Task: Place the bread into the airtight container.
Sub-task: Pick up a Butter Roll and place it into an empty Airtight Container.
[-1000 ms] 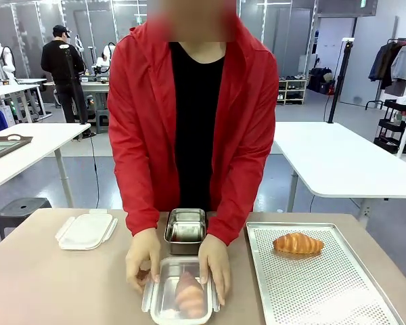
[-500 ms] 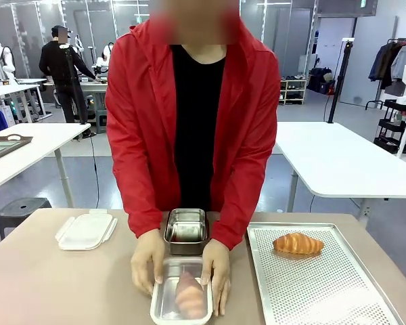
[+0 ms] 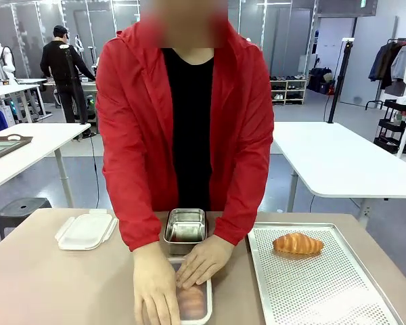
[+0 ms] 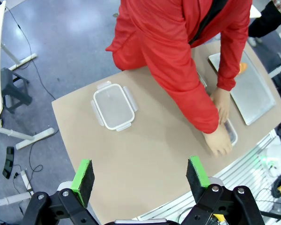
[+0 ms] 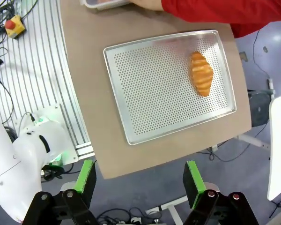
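Container (image 3: pixel 210 310) is noted at the near edge of the table (image 3: pixel 54 284). The person's hands (image 3: pixel 157 292), kept at its sides a second ago, are now laid flat on the lid (image 3: pixel 204 291) and pressed down. One bread (image 3: pixel 191 303) is made out inside, through the lid. Sealing is judged to be under way, and that piece is counted as placed. A croissant (image 3: pixel 298 244) is left on the tray (image 3: pixel 325 298). The left gripper (image 4: pixel 140 174) and right gripper (image 5: pixel 138 180) are held high over the table, jaws spread wide, nothing gripped.
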You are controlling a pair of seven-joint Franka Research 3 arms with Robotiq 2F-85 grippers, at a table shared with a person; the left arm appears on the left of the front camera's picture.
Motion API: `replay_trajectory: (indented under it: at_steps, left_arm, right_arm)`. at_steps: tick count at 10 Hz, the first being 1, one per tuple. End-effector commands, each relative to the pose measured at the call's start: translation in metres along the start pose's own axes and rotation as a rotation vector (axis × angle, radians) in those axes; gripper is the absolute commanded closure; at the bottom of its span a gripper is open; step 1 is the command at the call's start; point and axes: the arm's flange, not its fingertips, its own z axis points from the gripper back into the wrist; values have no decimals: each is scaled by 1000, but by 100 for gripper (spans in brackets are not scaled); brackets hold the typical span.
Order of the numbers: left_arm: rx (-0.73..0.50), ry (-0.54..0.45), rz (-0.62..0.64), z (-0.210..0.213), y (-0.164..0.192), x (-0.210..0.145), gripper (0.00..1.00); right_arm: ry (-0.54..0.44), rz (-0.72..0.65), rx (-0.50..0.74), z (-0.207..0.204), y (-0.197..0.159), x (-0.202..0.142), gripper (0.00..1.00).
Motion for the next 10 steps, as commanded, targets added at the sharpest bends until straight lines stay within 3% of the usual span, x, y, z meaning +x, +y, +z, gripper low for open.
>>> replay_trajectory:
  at_steps: [1, 10]
  left_arm:
    - [-5, -2, -3, 1, -1, -1, 0]
    - [-5, -2, -3, 1, -1, -1, 0]
  right_arm:
    - [10, -5, -9, 1, -2, 0, 7]
    - [10, -5, -9, 1, -2, 0, 7]
